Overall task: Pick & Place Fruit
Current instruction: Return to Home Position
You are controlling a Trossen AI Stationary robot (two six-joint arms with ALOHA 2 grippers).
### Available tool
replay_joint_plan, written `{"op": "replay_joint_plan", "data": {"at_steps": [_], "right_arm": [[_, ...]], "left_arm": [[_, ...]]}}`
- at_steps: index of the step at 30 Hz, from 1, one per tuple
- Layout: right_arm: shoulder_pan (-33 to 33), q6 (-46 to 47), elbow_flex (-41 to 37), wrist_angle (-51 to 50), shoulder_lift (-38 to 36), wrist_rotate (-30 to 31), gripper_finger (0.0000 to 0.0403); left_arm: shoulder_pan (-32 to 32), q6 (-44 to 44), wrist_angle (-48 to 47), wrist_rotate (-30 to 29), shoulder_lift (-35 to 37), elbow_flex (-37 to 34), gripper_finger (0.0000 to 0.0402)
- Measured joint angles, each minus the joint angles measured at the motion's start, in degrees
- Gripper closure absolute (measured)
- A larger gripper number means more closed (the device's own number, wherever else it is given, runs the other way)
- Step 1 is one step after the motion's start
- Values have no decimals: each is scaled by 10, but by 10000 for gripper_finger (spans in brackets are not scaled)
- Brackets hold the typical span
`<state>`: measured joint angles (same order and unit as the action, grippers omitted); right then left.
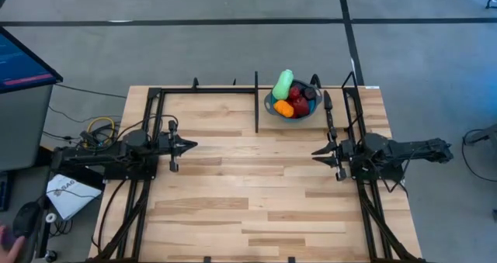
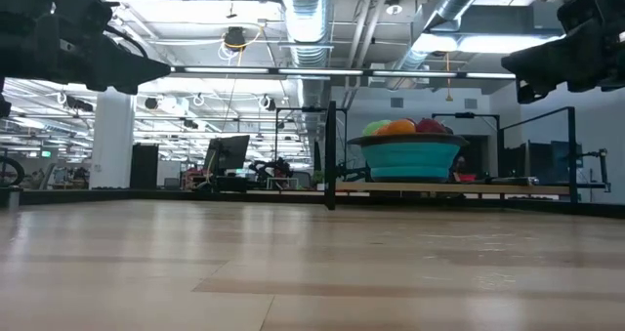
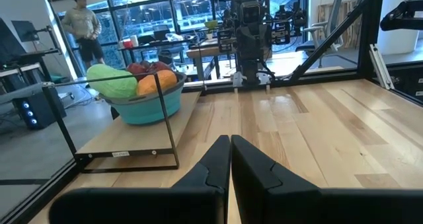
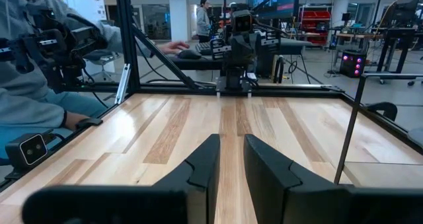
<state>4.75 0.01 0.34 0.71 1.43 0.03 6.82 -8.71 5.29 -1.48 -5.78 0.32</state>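
Fruit [image 1: 293,97] sits heaped in bowl [image 1: 269,105] on shelf [image 3: 132,142], well apart from both empty jaws, so arms look parked over desk [image 1: 256,193]: left jaws together, right jaws slightly apart.

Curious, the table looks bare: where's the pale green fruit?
High view: the pale green fruit lies in the blue bowl on the shelf, far edge, right of centre.

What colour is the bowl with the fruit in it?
The bowl is teal blue, clearest in the low view.
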Motion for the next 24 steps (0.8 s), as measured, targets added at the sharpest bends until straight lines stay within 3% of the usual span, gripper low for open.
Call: {"op": "replay_joint_plan", "data": {"at_steps": [24], "right_arm": [[0, 0, 0, 0, 0, 0, 340]], "left_arm": [[0, 0, 9, 0, 0, 0, 393]]}}
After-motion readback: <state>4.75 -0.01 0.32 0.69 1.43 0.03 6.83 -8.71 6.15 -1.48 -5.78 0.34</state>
